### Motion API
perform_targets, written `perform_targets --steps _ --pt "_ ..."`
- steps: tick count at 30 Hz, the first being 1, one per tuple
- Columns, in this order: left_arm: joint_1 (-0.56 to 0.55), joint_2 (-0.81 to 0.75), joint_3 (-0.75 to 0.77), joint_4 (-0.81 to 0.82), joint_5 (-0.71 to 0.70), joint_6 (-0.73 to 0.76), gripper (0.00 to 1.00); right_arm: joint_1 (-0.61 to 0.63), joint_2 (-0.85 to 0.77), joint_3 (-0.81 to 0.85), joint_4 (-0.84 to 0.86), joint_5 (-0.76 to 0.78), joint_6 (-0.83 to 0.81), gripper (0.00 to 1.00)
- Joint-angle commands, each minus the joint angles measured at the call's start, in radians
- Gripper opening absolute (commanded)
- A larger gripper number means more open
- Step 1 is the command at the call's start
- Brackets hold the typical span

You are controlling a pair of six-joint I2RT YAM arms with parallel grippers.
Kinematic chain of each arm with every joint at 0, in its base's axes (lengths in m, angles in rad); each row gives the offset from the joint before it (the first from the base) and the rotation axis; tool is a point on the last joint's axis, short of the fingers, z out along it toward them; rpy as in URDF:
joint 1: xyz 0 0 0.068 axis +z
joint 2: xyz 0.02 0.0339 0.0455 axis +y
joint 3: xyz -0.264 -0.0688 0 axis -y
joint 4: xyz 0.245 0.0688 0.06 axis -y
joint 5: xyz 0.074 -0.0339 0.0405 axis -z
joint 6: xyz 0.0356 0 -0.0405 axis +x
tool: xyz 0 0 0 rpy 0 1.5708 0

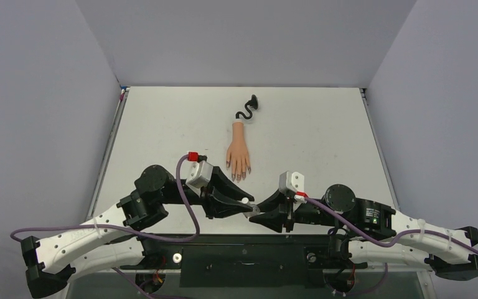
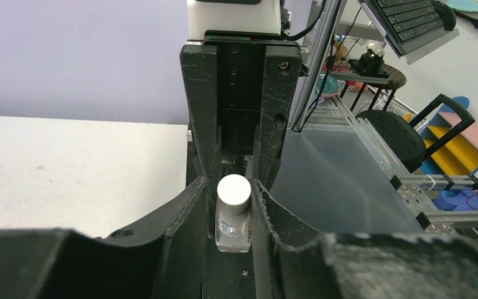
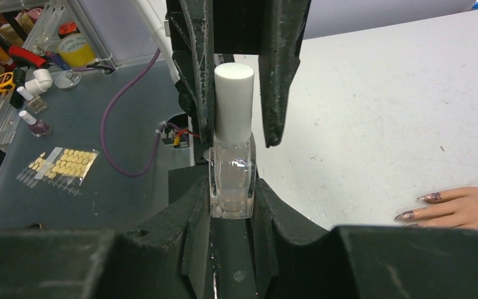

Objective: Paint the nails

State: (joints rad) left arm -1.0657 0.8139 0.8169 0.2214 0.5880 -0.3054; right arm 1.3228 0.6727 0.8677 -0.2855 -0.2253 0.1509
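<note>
The peach mannequin hand [image 1: 238, 152] lies on the white table, with its dark nails [image 1: 237, 177] pointing toward the arms. Two of the nails [image 3: 431, 197] show at the right edge of the right wrist view. The small clear polish bottle [image 3: 231, 180] is held just short of the nails, above the table's near edge. My right gripper [image 3: 231, 185] is shut on its glass body. My left gripper [image 2: 233, 187] comes in from the opposite side and is closing around the white cap [image 2: 233, 189]. In the top view the two grippers, left [image 1: 241, 202] and right [image 1: 258, 209], meet tip to tip.
The hand's curly black stem [image 1: 248, 109] runs toward the back of the table. Grey walls close in the left, right and back sides. A black base plate [image 1: 243, 258] lies between the arm bases. Purple cables loop over both arms.
</note>
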Motion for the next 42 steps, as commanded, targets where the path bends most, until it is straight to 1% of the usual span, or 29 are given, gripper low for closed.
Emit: perform_targets --steps 1,2,3,5,7,9,12,16,17,18,20,25,31,32,34,35,36,38,39,40,41,42 --pt "-0.004 0.004 0.027 0.04 0.02 -0.002 0.19 0.002 -0.004 0.011 0.063 0.007 0.001 0.0" --pt "-0.003 0.004 0.025 0.045 0.017 -0.005 0.15 0.003 -0.003 0.014 0.061 0.009 -0.002 0.0" --pt "-0.003 0.001 0.022 0.048 0.013 -0.008 0.08 0.002 -0.003 0.015 0.061 0.014 -0.004 0.0" --pt "-0.003 0.002 0.018 0.055 -0.005 -0.016 0.0 0.002 -0.003 0.018 0.057 0.026 -0.007 0.0" --pt "-0.004 0.004 0.021 0.048 -0.037 -0.021 0.0 0.001 -0.006 0.017 0.061 0.061 -0.007 0.0" --pt "-0.004 0.011 0.026 0.029 -0.078 -0.023 0.0 0.002 -0.012 0.011 0.07 0.133 -0.005 0.0" --pt "-0.004 0.027 0.033 0.015 -0.153 -0.044 0.0 0.003 -0.014 0.0 0.086 0.288 0.002 0.0" --pt "-0.005 0.054 0.042 -0.016 -0.336 -0.086 0.0 0.003 0.018 0.004 0.105 0.453 0.011 0.0" --pt "-0.006 0.056 0.042 -0.026 -0.417 -0.098 0.0 0.002 0.038 0.015 0.104 0.479 0.013 0.0" --pt "-0.006 0.059 0.038 -0.031 -0.469 -0.104 0.0 0.003 0.05 0.022 0.102 0.537 0.017 0.0" --pt "-0.007 0.063 0.036 -0.041 -0.544 -0.118 0.0 0.003 0.087 0.043 0.095 0.603 0.019 0.0" --pt "-0.007 0.088 0.055 -0.069 -0.631 -0.138 0.0 0.004 0.164 0.084 0.086 0.694 0.025 0.0" --pt "-0.008 0.096 0.066 -0.089 -0.662 -0.144 0.01 0.004 0.176 0.081 0.101 0.695 0.029 0.0" --pt "-0.007 0.094 0.065 -0.09 -0.664 -0.144 0.02 0.004 0.174 0.08 0.101 0.69 0.031 0.0" --pt "-0.007 0.085 0.059 -0.088 -0.662 -0.142 0.09 0.004 0.169 0.079 0.097 0.674 0.033 0.0" --pt "-0.007 0.079 0.057 -0.086 -0.656 -0.141 0.16 0.004 0.166 0.08 0.095 0.66 0.035 0.0" --pt "-0.006 0.075 0.056 -0.084 -0.652 -0.135 0.19 0.004 0.161 0.08 0.091 0.652 0.035 0.0" --pt "-0.005 0.066 0.055 -0.085 -0.653 -0.126 0.34 0.004 0.155 0.081 0.086 0.622 0.035 0.0" --pt "-0.005 0.059 0.056 -0.083 -0.654 -0.124 0.38 0.004 0.153 0.081 0.085 0.6 0.035 0.0" --pt "-0.005 0.056 0.056 -0.082 -0.653 -0.114 0.48 0.003 0.15 0.081 0.083 0.578 0.034 0.0" --pt "-0.005 0.05 0.06 -0.083 -0.649 -0.109 0.52 0.004 0.148 0.082 0.082 0.567 0.033 0.0" --pt "-0.004 0.045 0.062 -0.087 -0.648 -0.1 0.58 0.004 0.147 0.083 0.081 0.549 0.033 0.0"
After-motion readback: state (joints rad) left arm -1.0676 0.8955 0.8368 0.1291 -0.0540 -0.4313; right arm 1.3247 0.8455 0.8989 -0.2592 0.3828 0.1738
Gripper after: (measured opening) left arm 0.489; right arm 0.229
